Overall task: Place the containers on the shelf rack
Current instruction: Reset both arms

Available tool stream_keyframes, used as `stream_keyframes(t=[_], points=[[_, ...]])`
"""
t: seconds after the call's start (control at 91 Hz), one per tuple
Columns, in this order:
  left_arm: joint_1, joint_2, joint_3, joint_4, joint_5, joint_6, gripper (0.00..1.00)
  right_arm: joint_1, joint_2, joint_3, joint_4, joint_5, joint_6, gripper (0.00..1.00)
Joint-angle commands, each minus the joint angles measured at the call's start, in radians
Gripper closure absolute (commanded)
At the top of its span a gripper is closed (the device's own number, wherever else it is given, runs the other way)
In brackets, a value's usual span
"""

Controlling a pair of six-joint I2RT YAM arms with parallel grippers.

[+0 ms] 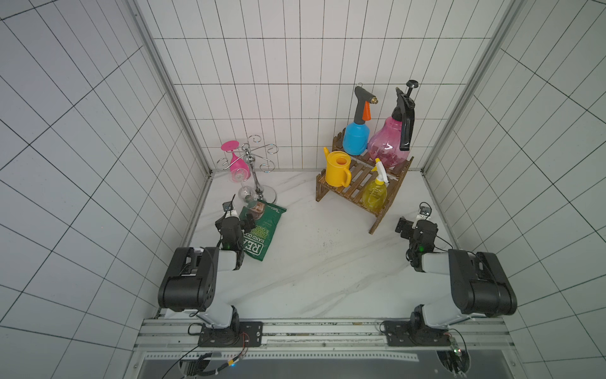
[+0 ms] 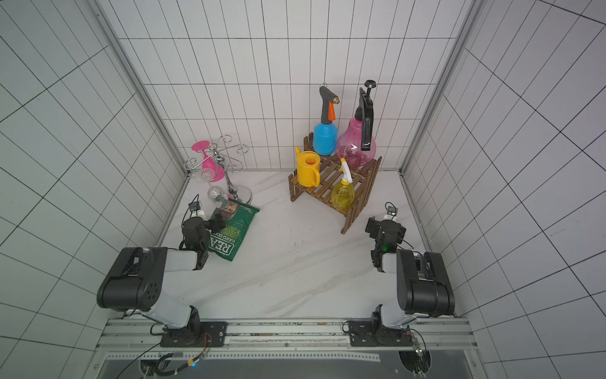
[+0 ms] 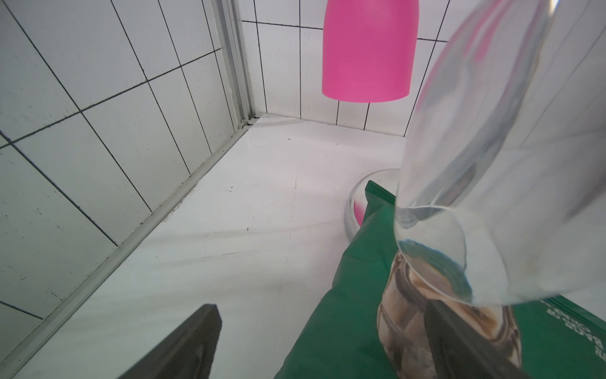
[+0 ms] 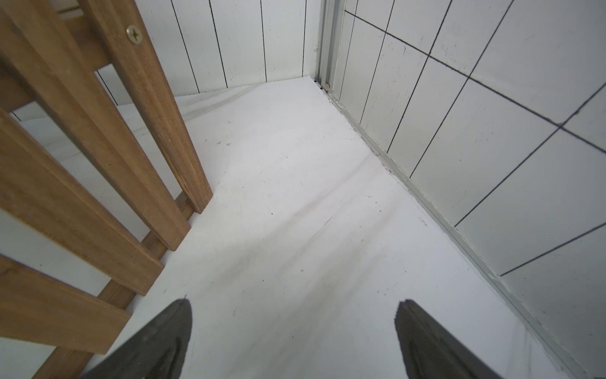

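The right gripper (image 4: 295, 302) stands with its jaws spread wide and nothing between them, low over the bare white table (image 4: 295, 197). The shelf rack (image 1: 359, 174) is just ahead of it and toward the left arm's side, its wooden end frame close beside one finger. All four containers sit on that rack. The blue sprayer (image 1: 355, 137) and the pink sprayer (image 1: 385, 141) stand upright side by side on the upper tier, farthest from the gripper. The yellow watering can (image 1: 337, 169) and the small yellow sprayer (image 1: 373, 193) stand on the lower tier, the small sprayer nearest the gripper. The left gripper (image 3: 321, 306) is also fully spread and empty, well apart from the rack. It hovers over one side of a green crisp bag (image 1: 262, 233). A clear glass (image 3: 492, 164) hangs just ahead of one finger, with a pink glass (image 1: 236, 164) and their chrome stand (image 1: 254, 170) beyond.
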Motion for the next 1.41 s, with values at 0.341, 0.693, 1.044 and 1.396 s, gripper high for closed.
stream_keyframes(t=[0.341, 0.693, 1.044, 1.396], points=[[-0.001, -0.019, 0.018, -0.021, 0.012, -0.009, 0.02, 0.008, -0.018, -0.072, 0.132, 0.025, -0.007, 0.01], [-0.001, -0.018, 0.018, -0.023, 0.013, -0.009, 0.02, 0.032, -0.005, -0.178, 0.364, 0.044, -0.032, 0.01], [0.0, -0.019, 0.02, -0.022, 0.011, -0.009, 0.02, 0.049, 0.009, -0.206, 0.432, 0.034, -0.058, 0.01], [-0.001, -0.019, 0.019, -0.022, 0.012, -0.009, 0.02, 0.048, 0.026, -0.238, 0.511, 0.033, -0.058, 0.01]])
